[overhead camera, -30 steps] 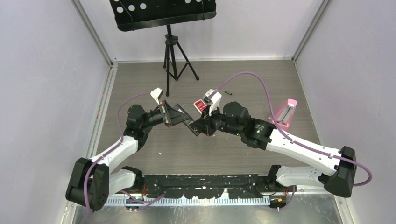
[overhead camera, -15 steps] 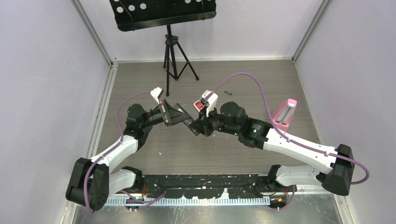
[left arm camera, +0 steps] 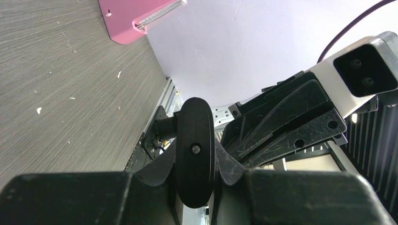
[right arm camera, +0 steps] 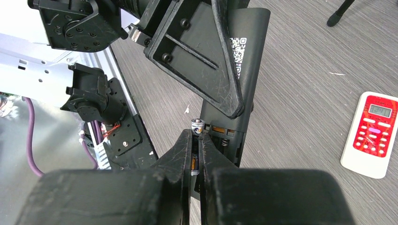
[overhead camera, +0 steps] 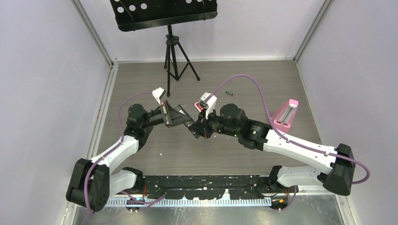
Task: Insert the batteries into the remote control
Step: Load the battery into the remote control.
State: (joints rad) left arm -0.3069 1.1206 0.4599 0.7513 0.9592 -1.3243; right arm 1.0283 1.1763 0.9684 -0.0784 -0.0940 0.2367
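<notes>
Black plastic remote (right arm camera: pixel 256 33), clamped by left gripper (left arm camera: pixel 195 164); right gripper (right arm camera: pixel 195 140) pinches a silver-capped dark battery (right arm camera: pixel 196 125), and tilted entry could jam it.

I look down at a grey floor (overhead camera: pixel 225 154) with wood lines and small white crumbs (left arm camera: pixel 39 110). Pale purple walls (overhead camera: pixel 42 70) stand at 9, 12 and 3 o'clock. At 12 o'clock a black stand (overhead camera: pixel 164 11) sits on three thin legs (overhead camera: pixel 174 61).

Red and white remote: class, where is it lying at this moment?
In the right wrist view, the red and white remote lies face up on the table at the right edge, clear of the black remote at centre.
</notes>
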